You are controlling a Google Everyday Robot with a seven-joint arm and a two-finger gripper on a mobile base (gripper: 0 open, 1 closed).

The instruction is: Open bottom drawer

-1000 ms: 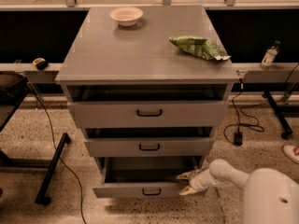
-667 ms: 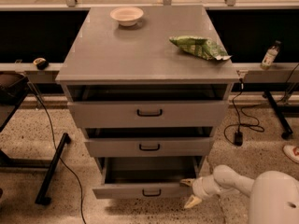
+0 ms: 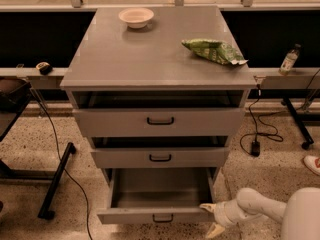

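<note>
The bottom drawer (image 3: pixel 150 216) of the grey cabinet is pulled well out, its inside showing, with a small black bar handle (image 3: pixel 163 218) at the centre of its front. My gripper (image 3: pixel 212 218) is at the drawer's right front corner, low near the floor, with one pale finger by the corner and one below it. The white arm (image 3: pixel 260 204) runs in from the lower right. The middle drawer (image 3: pixel 160 157) and the top drawer (image 3: pixel 160 121) stand slightly out.
On the cabinet top (image 3: pixel 150 59) lie a white bowl (image 3: pixel 136 17) and a green chip bag (image 3: pixel 214 51). A bottle (image 3: pixel 289 59) stands on the right ledge. Cables (image 3: pixel 255 134) and a black stand leg (image 3: pixel 56 180) lie on the speckled floor.
The bottom drawer has come further out. My gripper has moved toward me along the drawer's right front corner.
</note>
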